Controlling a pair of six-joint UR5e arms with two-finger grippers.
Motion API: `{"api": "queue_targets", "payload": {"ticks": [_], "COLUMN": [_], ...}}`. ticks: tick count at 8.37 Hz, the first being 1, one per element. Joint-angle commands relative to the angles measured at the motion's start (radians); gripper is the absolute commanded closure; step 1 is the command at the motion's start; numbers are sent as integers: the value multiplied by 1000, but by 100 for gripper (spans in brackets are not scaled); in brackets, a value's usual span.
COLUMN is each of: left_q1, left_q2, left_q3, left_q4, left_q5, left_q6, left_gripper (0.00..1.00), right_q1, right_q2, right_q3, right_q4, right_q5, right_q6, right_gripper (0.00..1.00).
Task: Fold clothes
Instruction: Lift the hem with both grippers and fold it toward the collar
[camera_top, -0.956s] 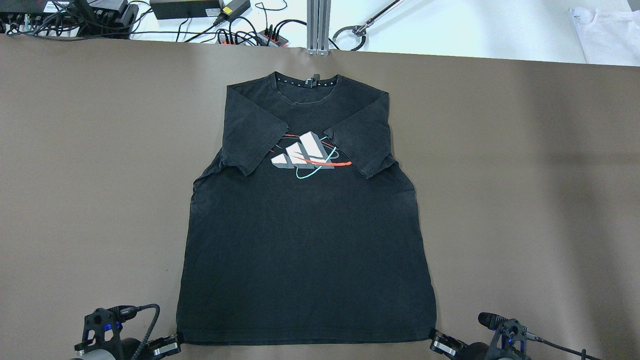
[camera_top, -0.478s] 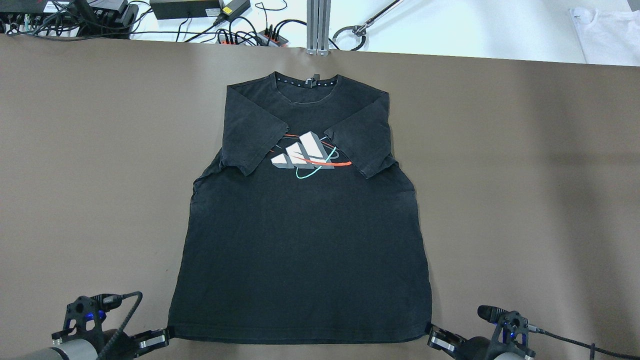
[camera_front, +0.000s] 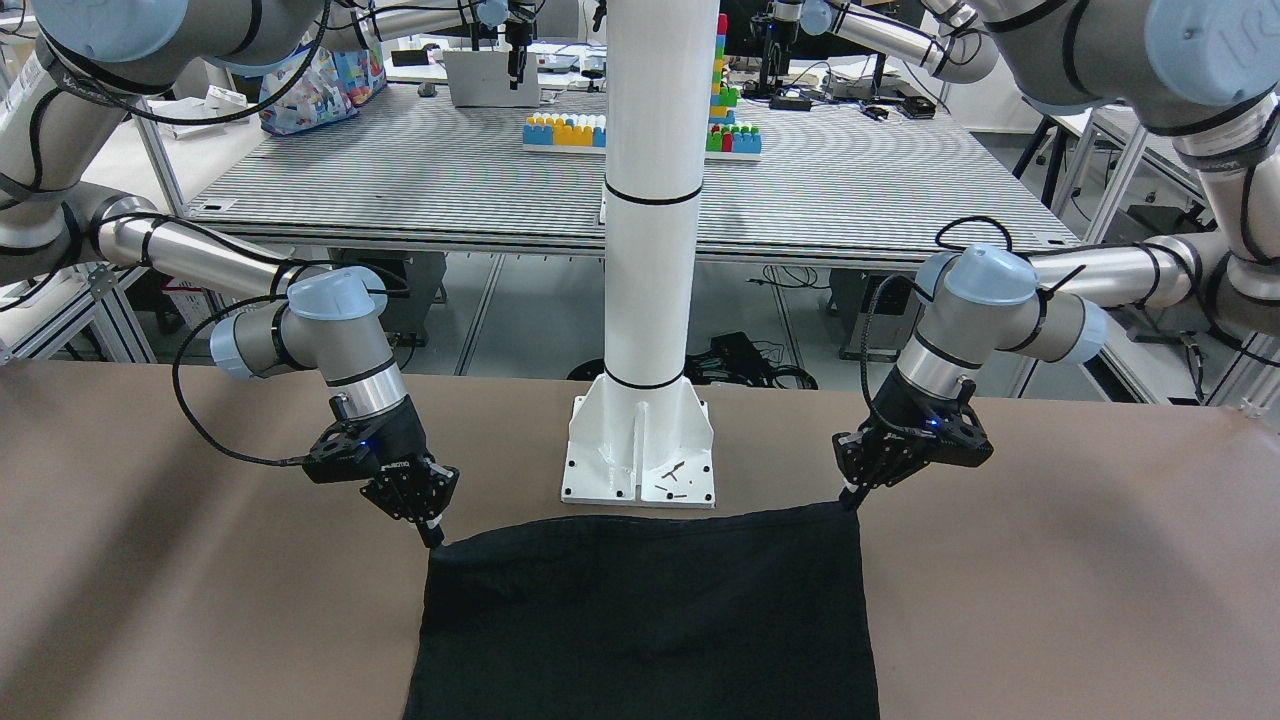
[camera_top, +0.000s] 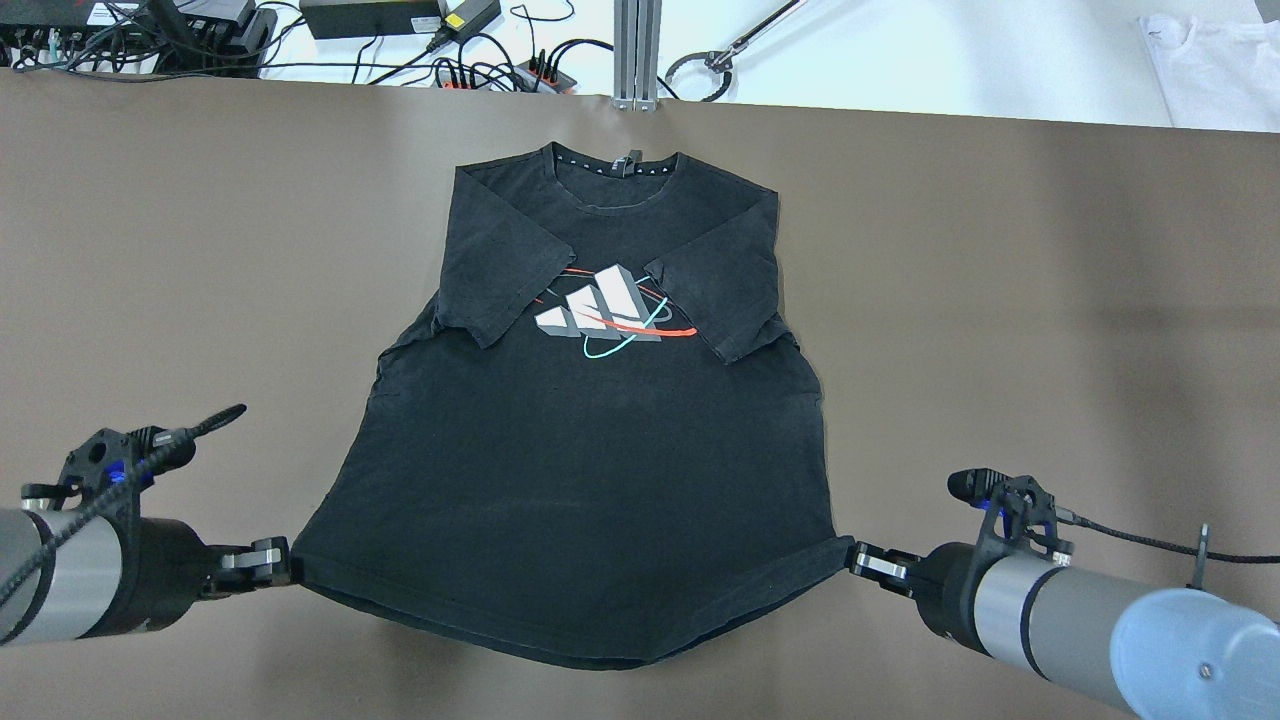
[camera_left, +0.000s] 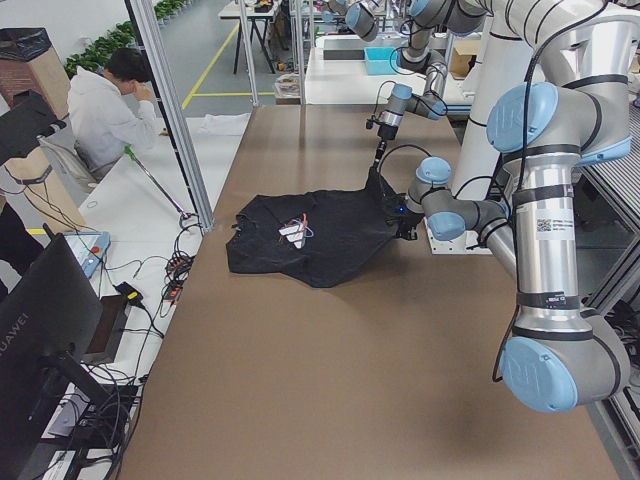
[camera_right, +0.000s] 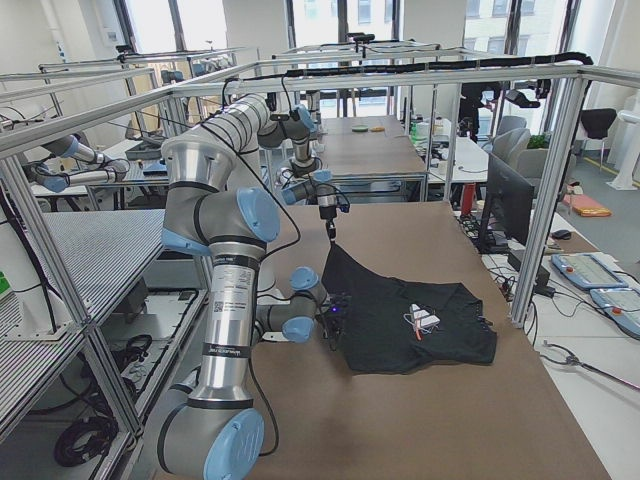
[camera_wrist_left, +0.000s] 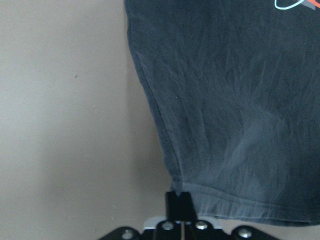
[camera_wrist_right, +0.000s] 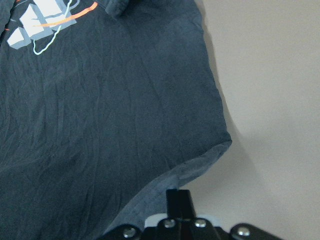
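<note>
A black T-shirt (camera_top: 590, 440) with a white, red and teal logo (camera_top: 605, 312) lies face up on the brown table (camera_top: 1000, 300), sleeves folded inward, collar at the far edge. My left gripper (camera_top: 280, 562) is shut on the shirt's bottom left hem corner. My right gripper (camera_top: 862, 560) is shut on the bottom right hem corner. Both corners are lifted off the table and the hem sags between them. The shirt also shows in the front view (camera_front: 645, 620), with the left gripper (camera_front: 850, 495) on the view's right and the right gripper (camera_front: 434, 537) on its left. The wrist views show each pinched corner (camera_wrist_left: 179, 192) (camera_wrist_right: 176, 192).
Cables and power supplies (camera_top: 380, 20) lie beyond the table's far edge, with a metal post (camera_top: 636, 50) there. A white garment (camera_top: 1215, 65) lies at the far right. The robot's white base column (camera_front: 645, 300) stands at the near table edge. A person (camera_left: 110, 110) sits beyond the far side.
Both grippers have lifted the hem corners and carried them forward toward the collar. The lower hem now hangs off the table and the shirt body is still spread out.
</note>
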Motion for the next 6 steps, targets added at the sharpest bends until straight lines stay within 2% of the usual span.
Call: {"api": "queue_targets", "payload": {"ticks": [1,2,3,6], "left_q1": [-77,-53,-15,110], "left_q2": [-38,-38,-31,38], "left_q3": [-11,-29,-52,-153], "left_q4": [48,48,48,48], "left_q5": [-236,-294,-328,-339], "left_q6": [85,85,85,85], "left_gripper": [100,100,100,100], "right_q1": [17,-41,-111,-253], "right_q2": [27,-9,-56,-184], "right_q3": [128,177,216,345], "right_q4": [-170,-178,-178,-178], "right_q5": [188,227,227,226], "right_q6": [-75,-78,-96,-112], "right_gripper": [100,100,100,100]}}
